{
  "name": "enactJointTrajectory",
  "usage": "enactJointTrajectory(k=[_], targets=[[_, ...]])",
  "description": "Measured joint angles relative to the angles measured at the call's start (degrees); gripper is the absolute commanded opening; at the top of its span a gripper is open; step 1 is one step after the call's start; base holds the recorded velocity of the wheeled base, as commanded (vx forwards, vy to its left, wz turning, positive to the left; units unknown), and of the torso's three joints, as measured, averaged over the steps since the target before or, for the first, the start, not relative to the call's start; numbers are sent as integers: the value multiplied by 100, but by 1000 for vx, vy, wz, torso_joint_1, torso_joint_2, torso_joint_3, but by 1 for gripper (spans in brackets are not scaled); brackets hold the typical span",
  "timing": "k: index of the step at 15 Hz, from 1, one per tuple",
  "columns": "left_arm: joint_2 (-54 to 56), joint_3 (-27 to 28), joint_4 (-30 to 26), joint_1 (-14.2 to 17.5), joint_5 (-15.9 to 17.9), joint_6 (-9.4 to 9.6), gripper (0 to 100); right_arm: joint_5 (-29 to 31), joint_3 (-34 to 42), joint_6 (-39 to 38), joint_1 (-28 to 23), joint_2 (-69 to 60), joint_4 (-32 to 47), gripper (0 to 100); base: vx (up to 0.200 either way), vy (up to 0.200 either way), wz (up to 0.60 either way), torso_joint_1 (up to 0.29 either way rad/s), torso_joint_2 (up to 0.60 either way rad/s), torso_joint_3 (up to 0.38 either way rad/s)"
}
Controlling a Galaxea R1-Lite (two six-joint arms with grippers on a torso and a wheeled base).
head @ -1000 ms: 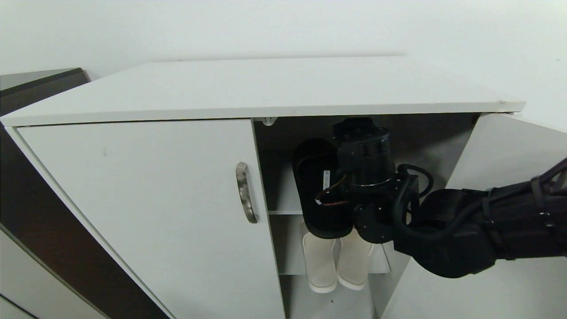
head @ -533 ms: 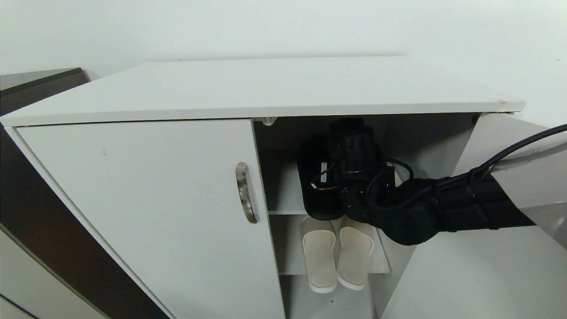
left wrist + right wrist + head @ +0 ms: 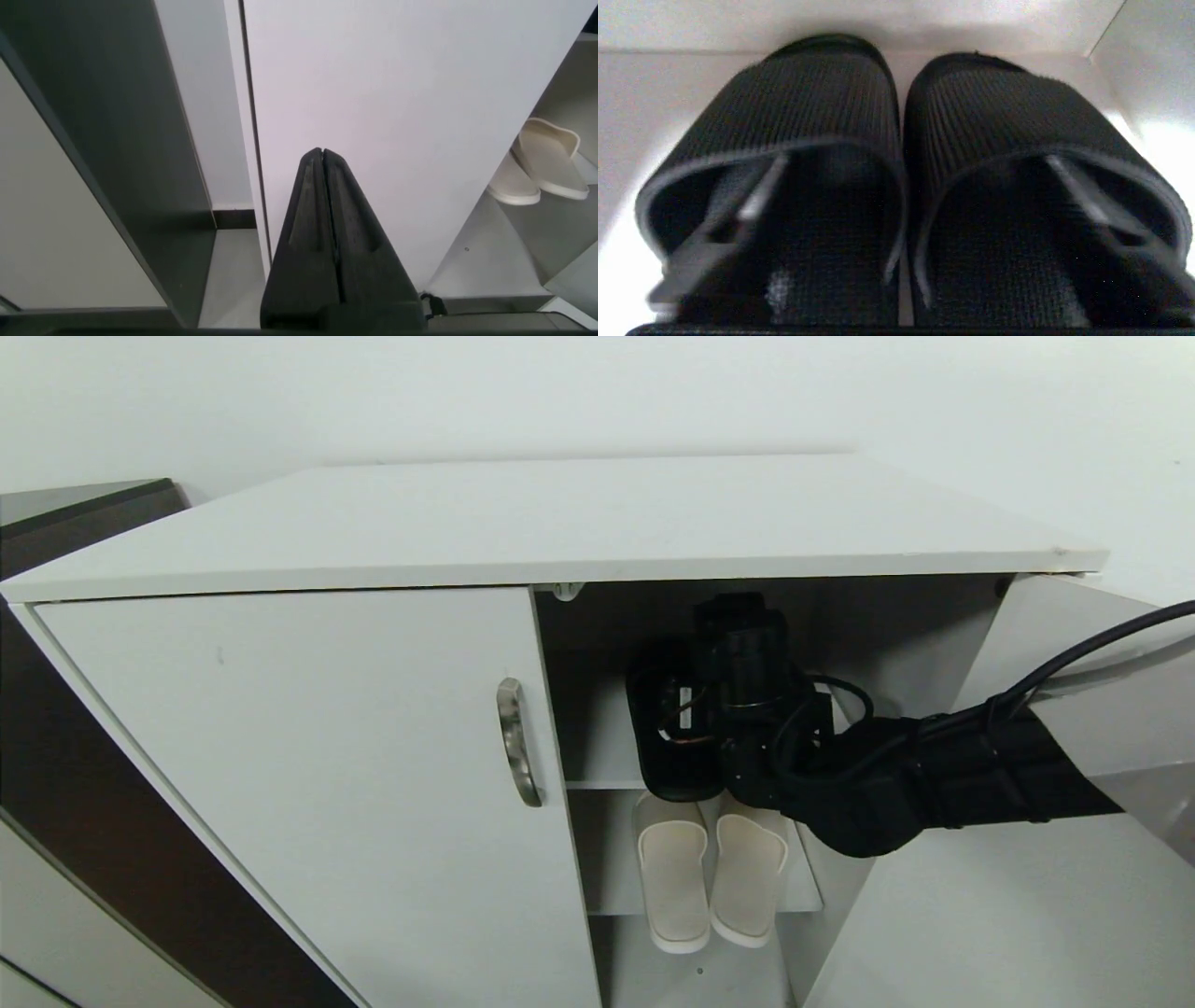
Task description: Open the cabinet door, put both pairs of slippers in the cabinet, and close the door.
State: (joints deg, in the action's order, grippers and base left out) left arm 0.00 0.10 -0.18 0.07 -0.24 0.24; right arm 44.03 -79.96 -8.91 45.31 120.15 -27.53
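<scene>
The right arm point(image 3: 934, 784) is matte black: rounded joint housings, cylindrical wrist, looping black cables, one thin reddish wire. The left gripper point(image 3: 322, 159) is black, tapering.

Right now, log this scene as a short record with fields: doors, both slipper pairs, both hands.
Cabinet: white
Left door: shut
Right door: swung open, not yet closed
Black slippers: side by side on the upper shelf
White slippers: side by side on the shelf below, ends past its front edge
Right hand: inside the cabinet at the black slippers, grip unclear
Left hand: shut, empty, facing the left door
</scene>
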Motion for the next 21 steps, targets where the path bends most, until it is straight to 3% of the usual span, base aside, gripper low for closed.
enactJointTrajectory(k=[5,8,9,13,21], targets=[[0,0,0,0,0,2,0,-60,1080,54,347,-935,-35,100,0,0,0,0,0,0],[0,0,0,0,0,2,0,-500,2037,-143,650,-1681,-127,100,0,0,0,0,0,0],[0,0,0,0,0,0,0,-646,2387,-222,744,-1908,-219,0,0,0,0,0,0,0],[0,0,-2,-5,0,2,0,-1119,3440,-279,1069,-2531,-951,0,-50,0,0,1,1,1],[0,0,0,0,0,-4,0,-1310,3617,-305,1119,-2765,-983,0,-200,0,0,1,2,4]])
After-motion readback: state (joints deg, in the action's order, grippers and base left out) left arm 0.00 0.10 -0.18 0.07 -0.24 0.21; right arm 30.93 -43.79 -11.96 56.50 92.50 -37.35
